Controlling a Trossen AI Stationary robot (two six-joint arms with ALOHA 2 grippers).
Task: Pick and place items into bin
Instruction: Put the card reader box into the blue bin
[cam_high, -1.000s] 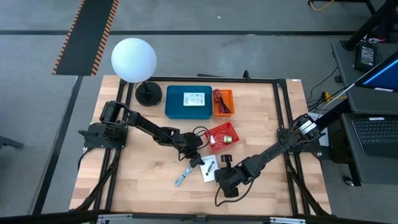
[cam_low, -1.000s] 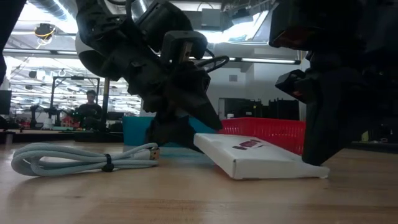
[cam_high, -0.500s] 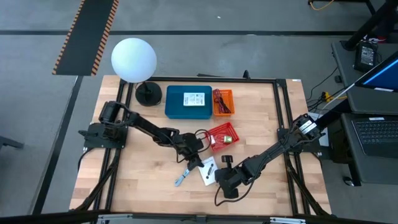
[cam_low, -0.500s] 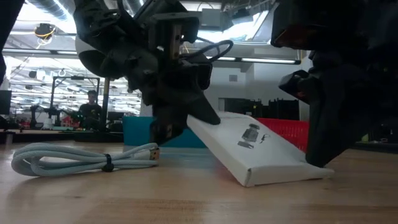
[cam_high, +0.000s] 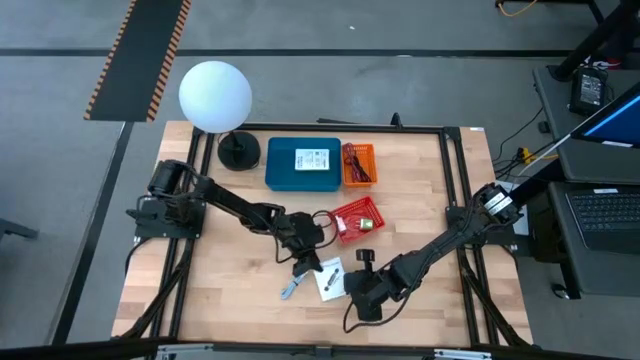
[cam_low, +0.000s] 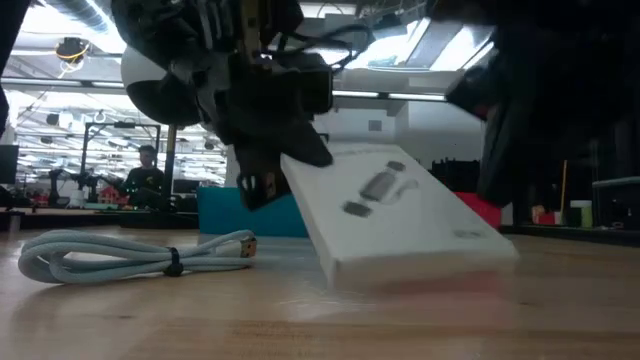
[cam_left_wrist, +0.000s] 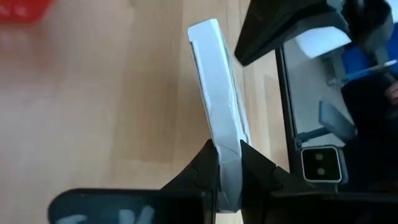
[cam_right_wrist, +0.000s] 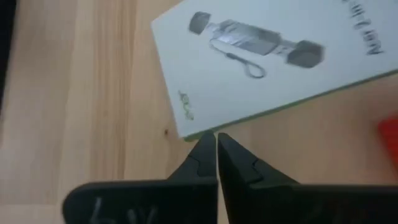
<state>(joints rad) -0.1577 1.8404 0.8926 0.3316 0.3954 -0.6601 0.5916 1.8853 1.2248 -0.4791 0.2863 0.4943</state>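
A flat white printed box (cam_high: 330, 279) stands tilted near the table's middle front, and my left gripper (cam_high: 305, 263) is shut on its raised end. In the low view the box (cam_low: 400, 215) slopes down away from that gripper. My right gripper (cam_high: 358, 290) is shut, and its tips (cam_right_wrist: 216, 142) stand at the box's edge (cam_right_wrist: 186, 134) near a corner. A coiled grey-blue cable (cam_high: 291, 289) lies on the wood beside the box. My left gripper pinches the box's thin end (cam_left_wrist: 225, 163) between its two fingers, one on each flat face. In the left wrist view the box stands edge-on. The held end is up (cam_low: 300, 165), and the other end (cam_low: 420, 272) is down at the table top. My right gripper's shut tips are at the box's edge near a corner; whether they touch it I cannot tell.
A blue bin (cam_high: 303, 167) with a white card on it and an orange tray (cam_high: 359, 165) of cables stand at the back. A red basket (cam_high: 357, 220) is just behind the box. The globe lamp (cam_high: 214, 95) is at the back left. A grey coiled cable (cam_low: 130, 255) lies near the low camera.
My left gripper has shut on the end of the box and risen, shifting slightly toward the table's near edge. The box lay almost flat and is now tipped up steeply. Its held end has risen while its other end has stayed low beside my right gripper.
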